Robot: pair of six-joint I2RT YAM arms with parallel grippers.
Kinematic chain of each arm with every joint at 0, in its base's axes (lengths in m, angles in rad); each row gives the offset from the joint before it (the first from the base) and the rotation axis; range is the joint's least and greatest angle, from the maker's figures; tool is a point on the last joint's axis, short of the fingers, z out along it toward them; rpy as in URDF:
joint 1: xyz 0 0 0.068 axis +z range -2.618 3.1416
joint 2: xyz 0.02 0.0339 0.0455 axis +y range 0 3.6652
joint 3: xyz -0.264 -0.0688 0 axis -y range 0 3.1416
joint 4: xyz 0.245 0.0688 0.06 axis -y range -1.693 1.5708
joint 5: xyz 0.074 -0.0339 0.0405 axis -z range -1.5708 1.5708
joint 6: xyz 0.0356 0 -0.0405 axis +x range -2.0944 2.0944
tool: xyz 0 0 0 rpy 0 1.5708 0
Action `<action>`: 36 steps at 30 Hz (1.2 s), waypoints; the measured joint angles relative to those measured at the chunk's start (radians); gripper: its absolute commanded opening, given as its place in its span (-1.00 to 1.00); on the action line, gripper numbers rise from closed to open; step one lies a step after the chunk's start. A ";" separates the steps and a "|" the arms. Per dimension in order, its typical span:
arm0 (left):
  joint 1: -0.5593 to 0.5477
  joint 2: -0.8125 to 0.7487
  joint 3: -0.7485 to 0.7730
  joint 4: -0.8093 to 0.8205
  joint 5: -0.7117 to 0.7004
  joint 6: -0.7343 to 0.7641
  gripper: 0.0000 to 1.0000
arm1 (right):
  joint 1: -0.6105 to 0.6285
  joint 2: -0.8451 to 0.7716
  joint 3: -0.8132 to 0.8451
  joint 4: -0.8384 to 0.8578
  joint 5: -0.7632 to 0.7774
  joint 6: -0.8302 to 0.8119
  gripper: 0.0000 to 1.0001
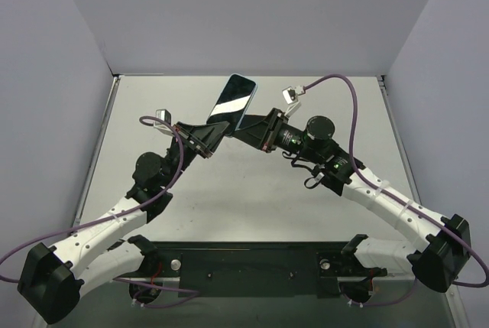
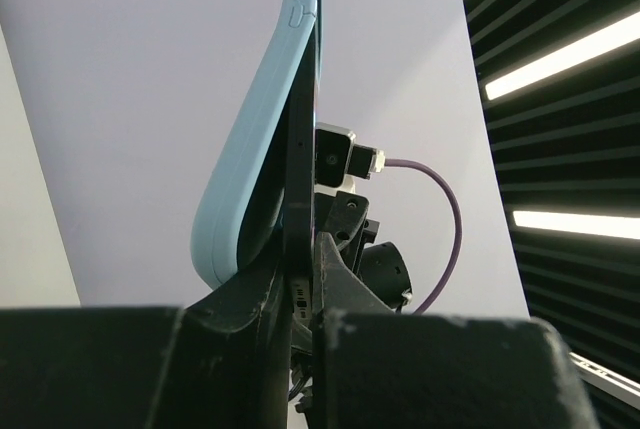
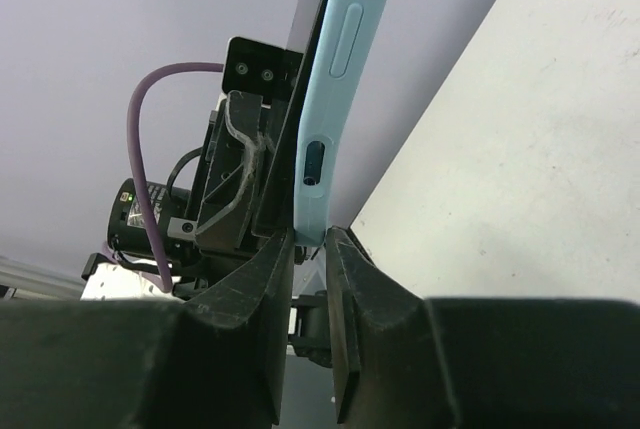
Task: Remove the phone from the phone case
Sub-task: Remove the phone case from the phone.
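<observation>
Phone (image 1: 233, 102), dark screen up, in light blue phone case (image 2: 235, 219), held tilted above the far middle of the table (image 1: 229, 206). Left gripper (image 2: 300, 294) and right gripper (image 3: 312, 249) each clamp the cased lower end from opposite sides. Only the left wrist view shows the case bowed off the phone's edge; only the right wrist view shows its side button and slot.

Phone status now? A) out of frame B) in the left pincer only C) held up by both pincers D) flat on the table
C: the phone stands upright above the table, its lower end clamped by the left pincer and the right pincer.
</observation>
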 measured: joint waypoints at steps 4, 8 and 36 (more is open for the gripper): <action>0.000 0.000 -0.005 0.002 -0.011 -0.006 -1.00 | 0.010 0.017 0.000 -0.002 0.013 -0.005 -0.71; 0.000 0.000 -0.008 0.002 -0.014 -0.010 -1.00 | 0.024 0.017 0.003 -0.009 0.045 -0.023 -0.54; -0.016 -0.005 -0.019 0.039 0.097 0.009 -1.00 | -0.105 0.027 0.019 -0.364 0.405 -0.081 -1.00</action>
